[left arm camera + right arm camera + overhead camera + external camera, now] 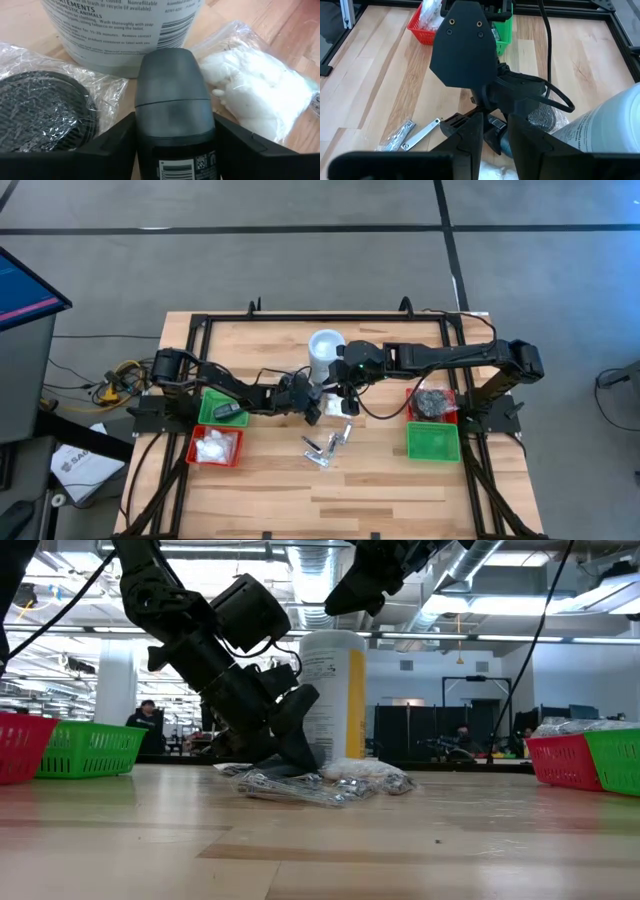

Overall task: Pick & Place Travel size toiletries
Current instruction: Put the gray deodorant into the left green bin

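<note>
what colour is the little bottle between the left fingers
Dark grey, with a black label end; the small bottle shows best in the left wrist view.
</note>
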Motion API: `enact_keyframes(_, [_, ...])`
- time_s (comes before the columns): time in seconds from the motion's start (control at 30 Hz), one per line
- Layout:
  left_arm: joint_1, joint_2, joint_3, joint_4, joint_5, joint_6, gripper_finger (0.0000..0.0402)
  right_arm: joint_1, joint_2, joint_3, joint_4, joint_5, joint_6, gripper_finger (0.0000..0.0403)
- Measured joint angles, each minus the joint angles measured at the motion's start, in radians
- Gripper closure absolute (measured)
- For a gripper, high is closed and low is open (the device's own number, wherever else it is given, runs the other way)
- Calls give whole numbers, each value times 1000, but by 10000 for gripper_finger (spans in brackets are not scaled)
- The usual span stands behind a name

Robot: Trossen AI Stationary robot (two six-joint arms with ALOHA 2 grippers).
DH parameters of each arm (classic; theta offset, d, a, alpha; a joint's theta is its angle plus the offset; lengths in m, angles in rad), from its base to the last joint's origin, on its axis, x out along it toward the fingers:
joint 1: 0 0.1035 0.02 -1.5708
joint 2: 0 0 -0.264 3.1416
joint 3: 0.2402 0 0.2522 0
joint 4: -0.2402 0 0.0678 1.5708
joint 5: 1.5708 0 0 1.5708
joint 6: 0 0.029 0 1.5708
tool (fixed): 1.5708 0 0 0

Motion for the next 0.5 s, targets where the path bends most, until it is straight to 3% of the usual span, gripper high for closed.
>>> enact_keyframes(0.23, [0,-59,-4,-33,24,8,201,0,0,0,0,0,-2,321])
enact_keyframes(0.5, [-44,-208,-2,-173,59,35,201,0,0,0,-2,0,-2,321])
